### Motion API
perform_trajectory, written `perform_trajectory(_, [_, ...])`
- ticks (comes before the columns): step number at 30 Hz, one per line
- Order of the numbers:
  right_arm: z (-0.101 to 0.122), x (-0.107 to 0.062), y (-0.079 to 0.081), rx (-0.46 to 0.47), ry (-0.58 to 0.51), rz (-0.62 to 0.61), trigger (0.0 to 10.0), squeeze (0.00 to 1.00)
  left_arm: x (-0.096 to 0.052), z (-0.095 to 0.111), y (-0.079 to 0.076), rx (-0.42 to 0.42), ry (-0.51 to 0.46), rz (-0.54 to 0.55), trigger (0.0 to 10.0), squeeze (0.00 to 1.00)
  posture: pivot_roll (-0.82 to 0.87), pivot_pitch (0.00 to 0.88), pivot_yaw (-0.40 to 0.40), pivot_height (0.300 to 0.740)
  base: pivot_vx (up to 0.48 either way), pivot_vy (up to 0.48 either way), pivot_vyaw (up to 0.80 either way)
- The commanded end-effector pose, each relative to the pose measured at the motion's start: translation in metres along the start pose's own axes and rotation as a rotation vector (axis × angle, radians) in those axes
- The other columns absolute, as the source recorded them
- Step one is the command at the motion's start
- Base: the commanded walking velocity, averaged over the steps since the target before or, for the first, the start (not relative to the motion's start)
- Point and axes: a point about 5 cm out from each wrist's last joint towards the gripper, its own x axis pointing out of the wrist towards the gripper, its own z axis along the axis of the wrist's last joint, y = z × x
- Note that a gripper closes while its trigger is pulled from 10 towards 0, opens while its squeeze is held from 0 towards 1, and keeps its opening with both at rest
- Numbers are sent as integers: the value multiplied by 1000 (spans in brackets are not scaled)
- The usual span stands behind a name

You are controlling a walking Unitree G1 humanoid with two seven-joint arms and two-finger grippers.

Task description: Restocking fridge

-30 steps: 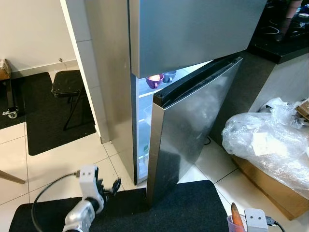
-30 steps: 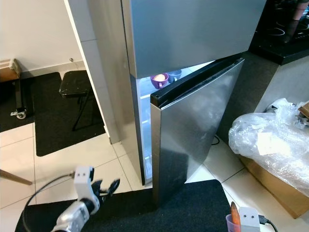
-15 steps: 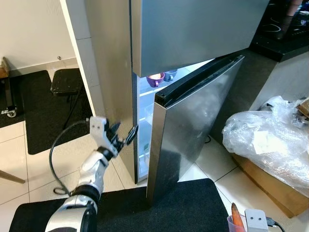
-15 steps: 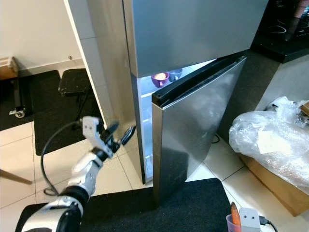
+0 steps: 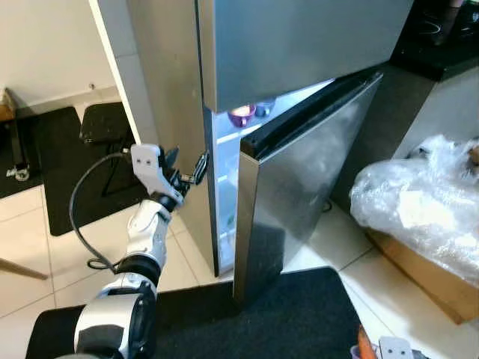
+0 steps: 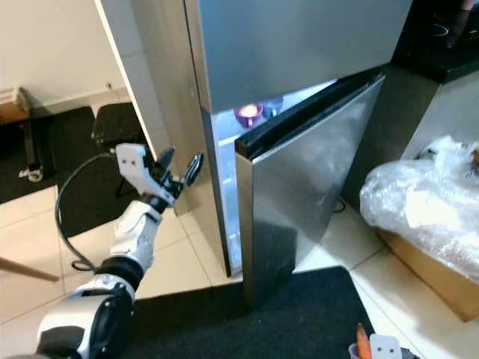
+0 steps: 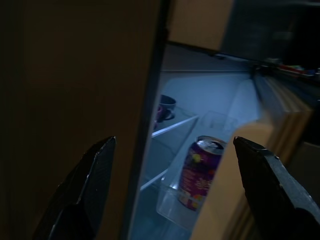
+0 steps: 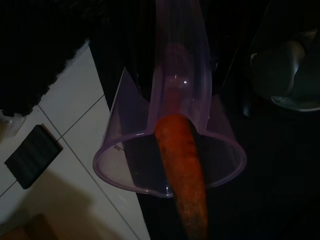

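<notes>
Up front, from my head, my left pincer hangs spread open, its tips just short of the lit gap; the fridge door stands ajar beyond it, edge upright. Along that wrist, the gap lies dead ahead between my fingers, a purple can on the door shelf. Down at my right wrist, a carrot sticks out of a clear purple cup; I cannot tell that pincer's grip.

Left claw left of fridge door; can inside.
</notes>
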Motion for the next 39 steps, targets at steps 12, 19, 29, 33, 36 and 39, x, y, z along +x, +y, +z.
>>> perform_trajectory(12, [-9, -6, 6, 4, -28, 14, 10000, 0, 16, -13, -19, -2, 146, -33, 6902, 0, -29, 158, 90, 740, 0, 0, 0])
perform_trajectory(19, [-12, -8, 6, 10, -31, 12, 10000, 0, 25, -13, -30, -2, 162, -77, 0, 0, -43, 177, 103, 740, 0, 0, 0])
perform_trajectory(29, [-15, -10, 6, 16, -40, 12, 10000, 0, 37, -8, -39, 10, 165, -82, 10000, 0, -60, 196, 110, 740, 0, 0, 0])
perform_trajectory(33, [-16, -11, 6, 15, -41, 12, 10000, 0, 39, -7, -41, -2, 165, -85, 10000, 0, -63, 202, 112, 740, 0, 0, 0])
perform_trajectory(36, [-17, -12, 6, 16, -44, 11, 10000, 0, 42, -7, -48, -20, 171, -123, 10000, 0, -70, 205, 115, 740, 0, 0, 0])
perform_trajectory(39, [-17, -12, 5, 17, -45, 10, 10000, 0, 43, -9, -55, -37, 176, -161, 10000, 0, -74, 203, 115, 740, 0, 0, 0])
